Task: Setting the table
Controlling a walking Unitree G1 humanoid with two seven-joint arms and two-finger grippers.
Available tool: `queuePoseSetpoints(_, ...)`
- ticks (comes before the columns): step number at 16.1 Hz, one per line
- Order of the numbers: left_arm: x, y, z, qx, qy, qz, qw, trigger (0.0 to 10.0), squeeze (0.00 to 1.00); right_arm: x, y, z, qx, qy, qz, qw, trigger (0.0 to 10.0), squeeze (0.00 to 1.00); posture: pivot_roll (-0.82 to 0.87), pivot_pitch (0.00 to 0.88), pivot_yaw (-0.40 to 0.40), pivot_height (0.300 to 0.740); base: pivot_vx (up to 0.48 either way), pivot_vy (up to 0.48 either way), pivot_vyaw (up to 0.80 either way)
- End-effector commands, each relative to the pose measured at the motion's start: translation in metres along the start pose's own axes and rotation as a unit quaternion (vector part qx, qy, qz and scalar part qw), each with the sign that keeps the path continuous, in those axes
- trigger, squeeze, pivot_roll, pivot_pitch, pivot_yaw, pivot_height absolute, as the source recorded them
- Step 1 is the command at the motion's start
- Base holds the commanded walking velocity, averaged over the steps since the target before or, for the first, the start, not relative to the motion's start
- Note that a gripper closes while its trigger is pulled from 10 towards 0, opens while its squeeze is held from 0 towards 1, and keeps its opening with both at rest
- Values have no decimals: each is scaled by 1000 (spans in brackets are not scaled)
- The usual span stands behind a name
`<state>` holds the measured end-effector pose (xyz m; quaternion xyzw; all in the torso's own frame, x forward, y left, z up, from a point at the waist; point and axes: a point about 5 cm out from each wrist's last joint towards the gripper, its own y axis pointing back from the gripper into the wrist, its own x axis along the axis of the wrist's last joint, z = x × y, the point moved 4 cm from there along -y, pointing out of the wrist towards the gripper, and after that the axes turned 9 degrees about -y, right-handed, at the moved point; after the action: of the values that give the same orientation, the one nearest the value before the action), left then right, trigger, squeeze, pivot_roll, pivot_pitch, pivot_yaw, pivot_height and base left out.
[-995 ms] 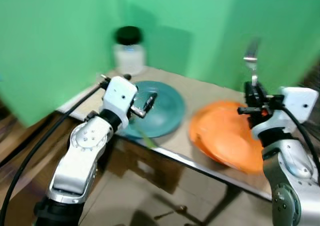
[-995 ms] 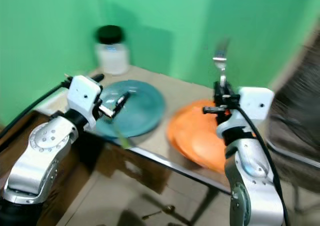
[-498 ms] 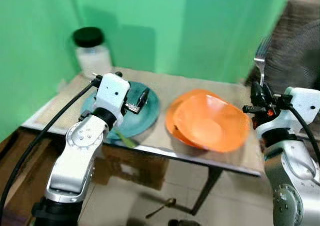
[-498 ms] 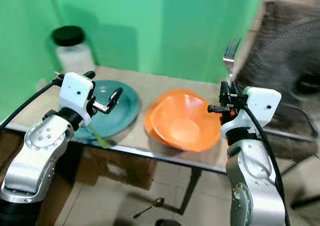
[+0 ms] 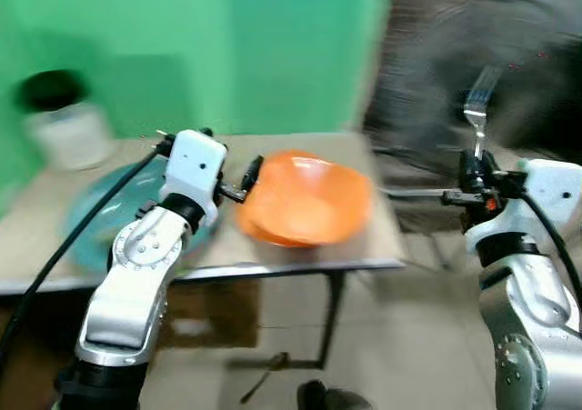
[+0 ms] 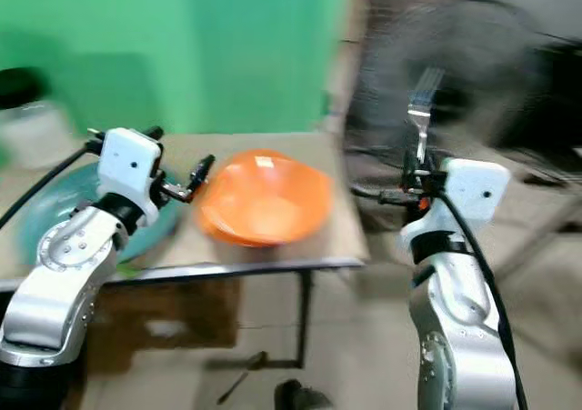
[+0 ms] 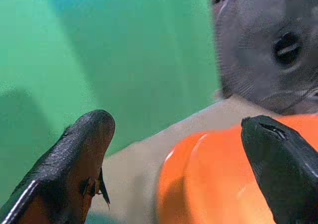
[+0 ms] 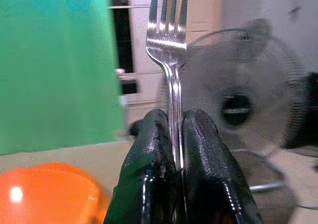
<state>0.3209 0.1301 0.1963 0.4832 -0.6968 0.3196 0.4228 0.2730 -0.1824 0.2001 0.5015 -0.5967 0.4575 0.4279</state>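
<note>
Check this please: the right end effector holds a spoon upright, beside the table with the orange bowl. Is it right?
Not quite. The right end effector holds a fork, not a spoon; the right wrist view shows its tines clearly. It is upright, beside the table with the orange bowl.

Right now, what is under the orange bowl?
The orange bowl sits on the table, which shows around it. Whether a plate lies beneath is hidden by the bowl. A teal plate lies beside it.
</note>
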Motion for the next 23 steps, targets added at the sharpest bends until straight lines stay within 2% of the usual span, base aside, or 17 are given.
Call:
queuePoseSetpoints(1,2,0,-6,15,-3,1,1000,10000,710,1,-2,-1,4,4,-1,1000,10000,0,-40,0,-2,740,0,0,-800)
queuePoseSetpoints(8,2,0,-8,21,3,2,1000,10000,706,-1,-3,2,-1,-1,-11,1000,10000,0,-43,0,-11,740,0,0,-800)
queuePoseSetpoints(10,-4,1,-5,14,7,-7,1000,10000,714,-9,-1,12,-32,1,-27,999,10000,0,-45,0,-8,740,0,0,-800)
queuePoseSetpoints(14,-11,2,-4,11,21,-17,1000,10000,718,-11,1,16,-46,15,-28,998,10000,0,-50,0,0,740,0,0,-800)
queuePoseSetpoints(18,-20,4,-11,45,52,-26,997,10000,718,-15,2,22,-61,23,-39,997,10000,0,-53,0,-9,740,0,0,-800)
queuePoseSetpoints(19,-23,6,-13,52,54,-30,997,10000,710,-18,3,24,-64,25,-45,997,10000,0,-51,0,-17,740,0,0,-800)
queuePoseSetpoints(21,-35,12,-16,73,26,-45,996,10000,714,-26,5,28,-68,30,-60,995,10000,0,-45,0,-29,740,0,0,-800)
queuePoseSetpoints(23,-48,20,-15,85,37,-66,994,10000,725,-38,9,36,-80,33,-75,993,10000,0,-39,0,-35,740,0,0,-800)
